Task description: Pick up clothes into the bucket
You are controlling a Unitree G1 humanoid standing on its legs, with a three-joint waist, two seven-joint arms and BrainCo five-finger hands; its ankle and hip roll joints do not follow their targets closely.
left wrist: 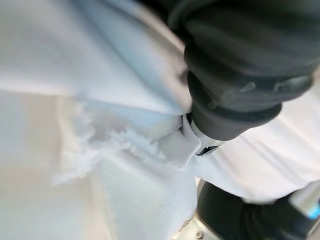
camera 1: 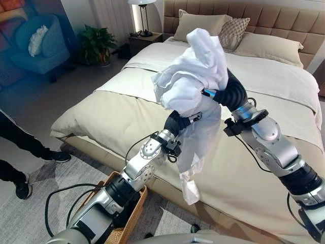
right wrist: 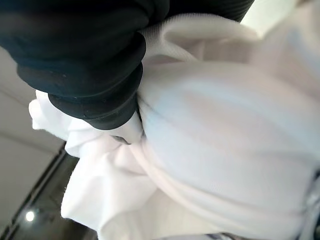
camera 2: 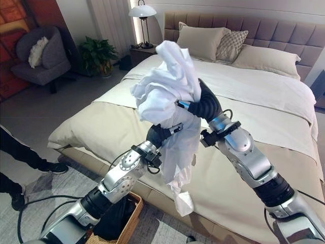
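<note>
Both robot hands lift a white garment above the bed.
The bunched cloth covers the left hand and right hand, so their fingers cannot be told; its tail hangs over the bed, to the right of the woven basket on the grey rug.

A beige-covered bed carries pillows at its headboard.
</note>
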